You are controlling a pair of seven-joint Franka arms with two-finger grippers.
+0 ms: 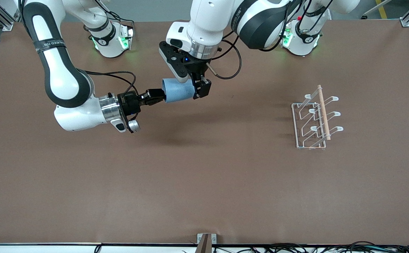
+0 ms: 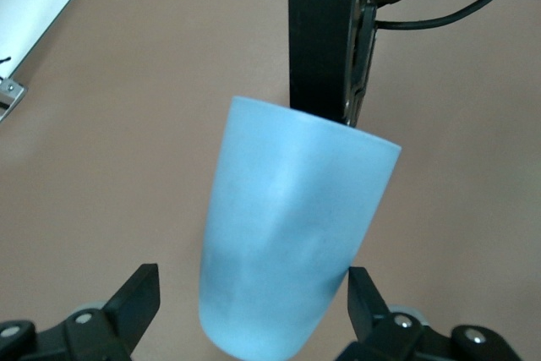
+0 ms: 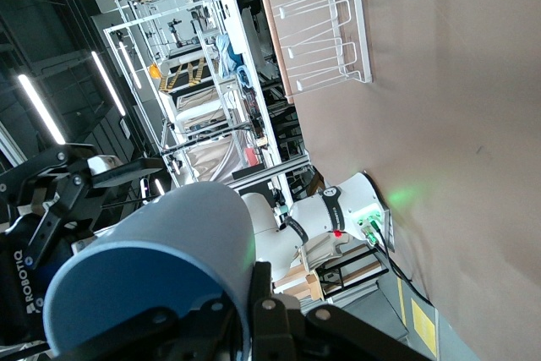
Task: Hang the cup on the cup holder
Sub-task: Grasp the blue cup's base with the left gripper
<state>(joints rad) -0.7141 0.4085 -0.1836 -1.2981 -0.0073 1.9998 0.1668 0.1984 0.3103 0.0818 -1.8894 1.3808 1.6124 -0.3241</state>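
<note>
The light blue cup [image 1: 178,90] lies on its side in the air, over the table between the two arm bases. My right gripper [image 1: 155,97] is shut on its rim, with one finger inside the mouth and one outside; it also shows in the right wrist view [image 3: 254,306]. My left gripper [image 1: 194,88] is open and comes from above, with its fingers on either side of the cup's closed end. In the left wrist view the cup [image 2: 292,226] sits between the spread fingers [image 2: 139,293]. The white wire cup holder [image 1: 315,119] with its wooden dowel stands on the table toward the left arm's end.
The brown table top [image 1: 204,182] stretches wide around the cup holder. The holder also shows in the right wrist view [image 3: 325,31]. Cables run along the table's edge nearest the front camera [image 1: 295,247].
</note>
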